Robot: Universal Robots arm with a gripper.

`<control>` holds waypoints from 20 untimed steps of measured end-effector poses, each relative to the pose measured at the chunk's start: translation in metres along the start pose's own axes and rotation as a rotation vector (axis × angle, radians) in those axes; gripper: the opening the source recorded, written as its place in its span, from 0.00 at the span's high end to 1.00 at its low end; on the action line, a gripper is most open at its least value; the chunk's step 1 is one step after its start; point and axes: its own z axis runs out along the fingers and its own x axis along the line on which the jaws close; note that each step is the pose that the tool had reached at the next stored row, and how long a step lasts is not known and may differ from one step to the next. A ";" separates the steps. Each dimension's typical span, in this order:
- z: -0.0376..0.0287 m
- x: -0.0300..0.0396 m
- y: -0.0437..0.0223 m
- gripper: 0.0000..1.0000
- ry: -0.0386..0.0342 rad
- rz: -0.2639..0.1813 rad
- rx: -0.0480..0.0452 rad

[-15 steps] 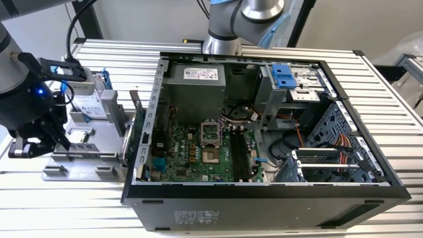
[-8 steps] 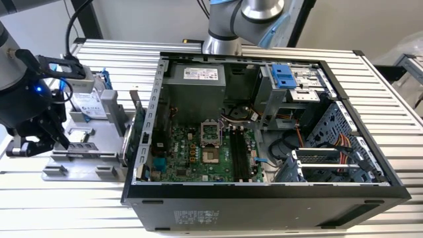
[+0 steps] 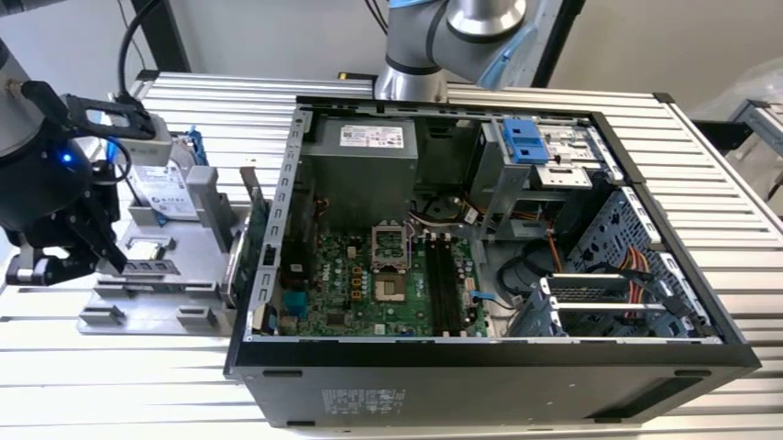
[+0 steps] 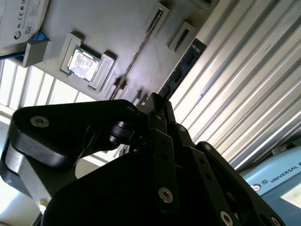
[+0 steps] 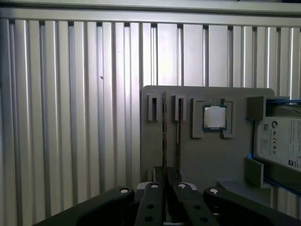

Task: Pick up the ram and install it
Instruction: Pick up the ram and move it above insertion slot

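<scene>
The ram [image 4: 181,70] is a thin blue board with dark chips. It is held in my gripper's fingers above the grey fixture [image 4: 117,28], near the fixture's side. In the first wrist view the ram [image 5: 164,136] shows edge-on as a dark line above the fixture [image 5: 197,155]. My black gripper [image 5: 164,182] hangs above the fixture, roughly in line with that stick, and its fingers are closed on it. In the exterior view the gripper [image 3: 55,266] is over the fixture [image 3: 147,307], at the exterior view's left.
On the fixture lie a square silver processor [image 5: 214,117] and a hard drive with blue rails [image 5: 282,141]. An open computer case [image 3: 281,229] with its motherboard [image 3: 367,284] stands beside the fixture, at the exterior view's right. Everything rests on a ribbed metal table [image 5: 70,117].
</scene>
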 end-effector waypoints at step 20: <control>-0.0171 -0.0014 0.0004 1.00 0.0000 0.000 -0.0001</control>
